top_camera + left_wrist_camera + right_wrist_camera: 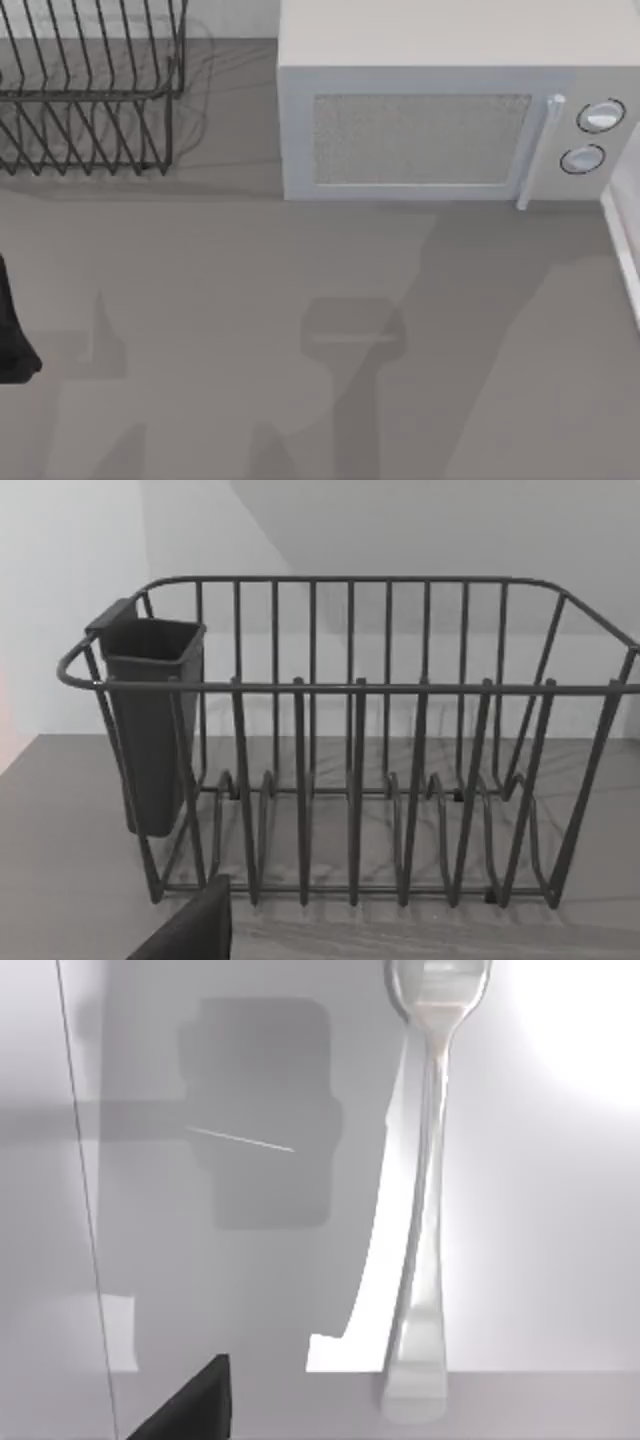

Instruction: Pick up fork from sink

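1. Counter: a grey worktop with the shadow of an arm across its middle.

2. Microwave: stands at the back of the counter, right of centre, door closed.

3. Dish rack: a dark wire rack at the back left corner with a cutlery holder hung on one end. The left wrist camera faces it. The left arm is parked at the counter's left edge. The left gripper presents one dark finger, and I cannot tell whether it is open or closed.

4. Fork: seen from the right wrist camera, close in, against a pale smooth surface. Whether that surface is the sink floor, and whether the fork rests on it or is clear of it, cannot be determined. The right gripper presents one dark finger just beside the handle end. I cannot tell its state, nor whether it grips the fork.

Risks, in my judgement:
- The handle is thin, polished and narrower than the finger. A closure off its centreline would likely push it aside or let it slip.
- A grip at the far handle end leaves the head overhanging, so the fork may pivot or drop on lifting.

Orientation: the long axis runs directly away from the right wrist camera. The broad handle end is nearest and the tined head points away.
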Robot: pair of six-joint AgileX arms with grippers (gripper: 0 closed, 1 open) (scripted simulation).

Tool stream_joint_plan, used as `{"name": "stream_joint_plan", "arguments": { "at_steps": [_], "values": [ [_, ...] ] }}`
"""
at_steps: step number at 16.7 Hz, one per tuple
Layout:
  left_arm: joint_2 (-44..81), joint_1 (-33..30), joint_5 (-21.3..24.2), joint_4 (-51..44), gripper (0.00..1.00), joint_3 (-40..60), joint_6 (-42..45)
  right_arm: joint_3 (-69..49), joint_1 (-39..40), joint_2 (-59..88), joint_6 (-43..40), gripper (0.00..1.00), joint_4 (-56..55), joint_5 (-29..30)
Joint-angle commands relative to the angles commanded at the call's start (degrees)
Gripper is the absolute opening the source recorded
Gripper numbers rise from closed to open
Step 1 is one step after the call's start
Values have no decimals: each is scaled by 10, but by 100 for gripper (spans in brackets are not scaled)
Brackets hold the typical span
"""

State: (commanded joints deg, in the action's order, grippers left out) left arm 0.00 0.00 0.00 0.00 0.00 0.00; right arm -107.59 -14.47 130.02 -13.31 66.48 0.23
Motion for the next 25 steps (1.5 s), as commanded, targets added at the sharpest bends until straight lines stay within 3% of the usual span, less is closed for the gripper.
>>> {"name": "stream_joint_plan", "arguments": {
  "at_steps": [9, 18, 24, 25],
  "values": [
    [0, 0, 0, 0, 100, 0, 0, -6, 2, 20, -1, 100, -2, 0],
    [0, 0, 0, 0, 100, 0, 0, 94, -1, 131, 0, 100, -220, 1],
    [0, 0, 0, 0, 100, 0, 0, 106, -1, 148, 1, 100, -243, 2],
    [0, 0, 0, 0, 100, 0, 0, 106, -1, 148, 1, 92, -243, 2]
  ]
}}
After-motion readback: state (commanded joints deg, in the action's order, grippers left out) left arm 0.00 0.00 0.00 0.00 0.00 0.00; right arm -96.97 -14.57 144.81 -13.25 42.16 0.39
